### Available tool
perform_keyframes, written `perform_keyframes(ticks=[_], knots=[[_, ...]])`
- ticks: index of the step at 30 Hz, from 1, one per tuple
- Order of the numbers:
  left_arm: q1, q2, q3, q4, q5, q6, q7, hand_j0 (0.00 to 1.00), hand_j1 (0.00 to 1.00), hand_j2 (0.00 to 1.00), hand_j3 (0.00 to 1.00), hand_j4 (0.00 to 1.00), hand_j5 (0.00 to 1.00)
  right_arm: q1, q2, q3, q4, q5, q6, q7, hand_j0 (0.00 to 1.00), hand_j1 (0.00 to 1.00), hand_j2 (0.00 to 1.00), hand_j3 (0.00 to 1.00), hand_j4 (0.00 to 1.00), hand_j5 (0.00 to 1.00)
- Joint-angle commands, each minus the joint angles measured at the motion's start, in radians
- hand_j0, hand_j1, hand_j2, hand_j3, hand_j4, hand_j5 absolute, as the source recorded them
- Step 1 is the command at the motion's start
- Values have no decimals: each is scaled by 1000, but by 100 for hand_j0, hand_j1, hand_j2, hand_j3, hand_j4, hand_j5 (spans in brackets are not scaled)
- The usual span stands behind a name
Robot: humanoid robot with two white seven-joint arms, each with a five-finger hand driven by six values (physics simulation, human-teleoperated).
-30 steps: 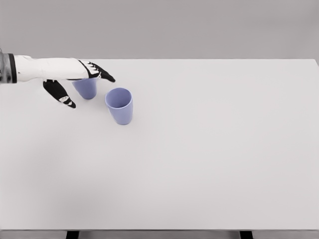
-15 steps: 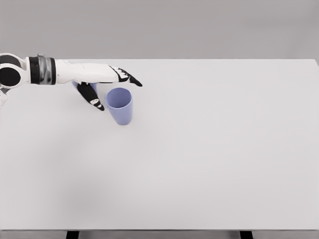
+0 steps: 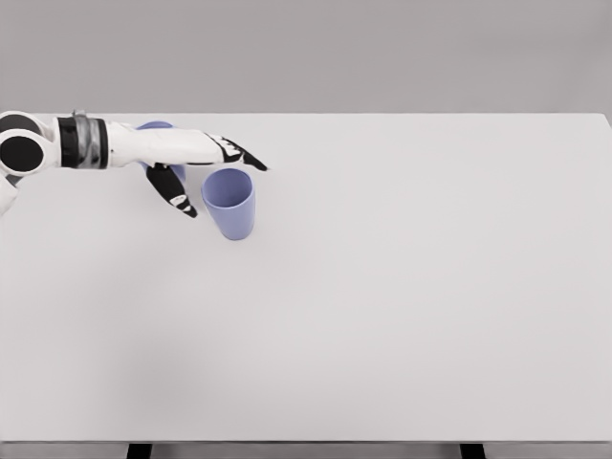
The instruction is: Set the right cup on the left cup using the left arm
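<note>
Two light purple cups stand upright on the white table (image 3: 402,287). The right cup (image 3: 230,203) is in full view, with its opening facing up. Most of the left cup (image 3: 156,126) is hidden behind my left forearm; only its rim and a sliver of wall show. My left hand (image 3: 212,177) is open just left of the right cup. Its fingers (image 3: 244,156) stretch behind the cup's rim and the thumb (image 3: 175,194) points down on the cup's left. The hand holds nothing.
The left arm (image 3: 105,148) reaches in from the left edge across the table's far left corner. The table's far edge runs close behind the cups.
The left hand swept right from over the left cup to beside the right cup, then drew back slightly left. Both cups stayed in place.
</note>
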Motion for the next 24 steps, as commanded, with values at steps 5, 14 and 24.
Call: perform_keyframes(ticks=[5, 14, 24], knots=[[0, -50, 4, 53, -27, 3, 0, 100, 100, 100, 100, 100, 100, 0, 0, 1, 0, 0, 0, 1, 100, 100, 100, 100, 100, 100], [29, -79, 7, 71, -47, 3, 0, 100, 100, 100, 100, 100, 100, 0, 0, 0, 0, 0, 0, 0, 100, 100, 100, 100, 100, 100], [38, -71, 20, 64, -47, 3, 0, 56, 56, 56, 56, 56, 56, 0, 0, 0, 0, 0, 0, 0, 100, 100, 100, 100, 100, 100]])
